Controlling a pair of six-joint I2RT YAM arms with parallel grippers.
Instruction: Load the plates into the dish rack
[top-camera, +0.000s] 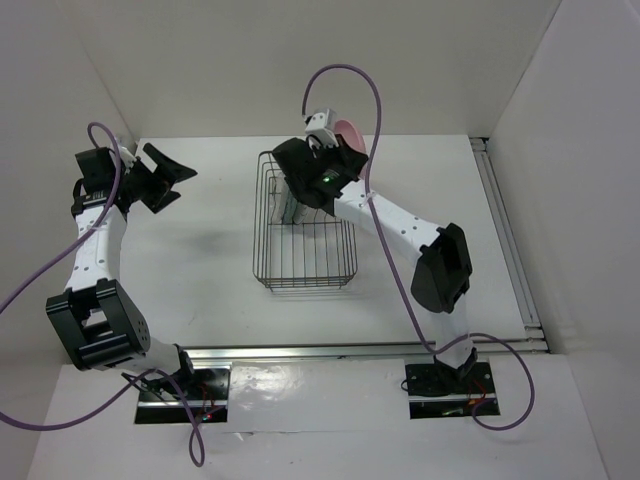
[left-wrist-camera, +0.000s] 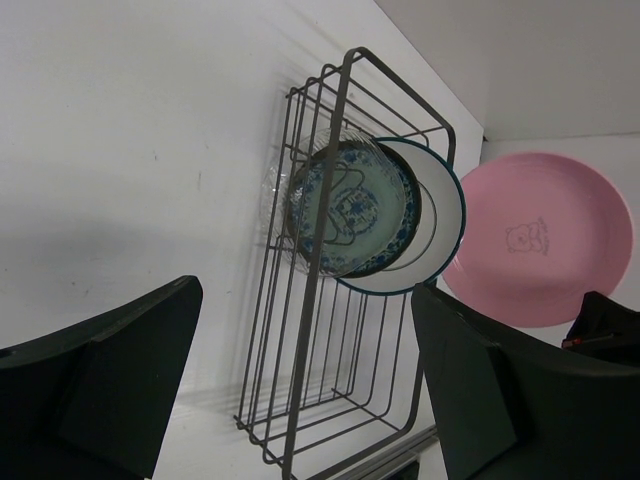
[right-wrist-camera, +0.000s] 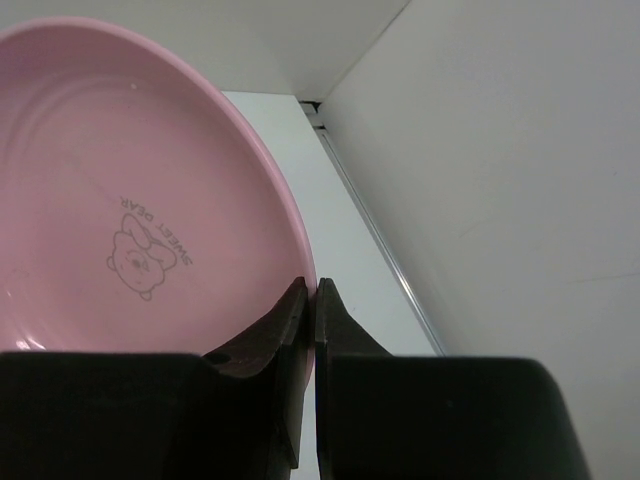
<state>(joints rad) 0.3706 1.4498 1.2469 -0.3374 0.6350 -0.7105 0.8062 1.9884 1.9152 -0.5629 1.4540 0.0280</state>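
Note:
The black wire dish rack (top-camera: 305, 235) stands mid-table; it also shows in the left wrist view (left-wrist-camera: 340, 330). Three plates stand in its far end: a clear glass plate (left-wrist-camera: 275, 205), a teal patterned plate (left-wrist-camera: 355, 205) and a white plate with a dark rim (left-wrist-camera: 440, 215). My right gripper (right-wrist-camera: 312, 290) is shut on the rim of the pink plate (right-wrist-camera: 130, 200), held upright just beyond the rack's far right corner (top-camera: 350, 132). The pink plate also shows in the left wrist view (left-wrist-camera: 540, 240). My left gripper (top-camera: 165, 178) is open and empty, left of the rack.
White walls close the table at the back and both sides. A metal rail (top-camera: 505, 230) runs along the right edge. The near half of the rack holds no plates.

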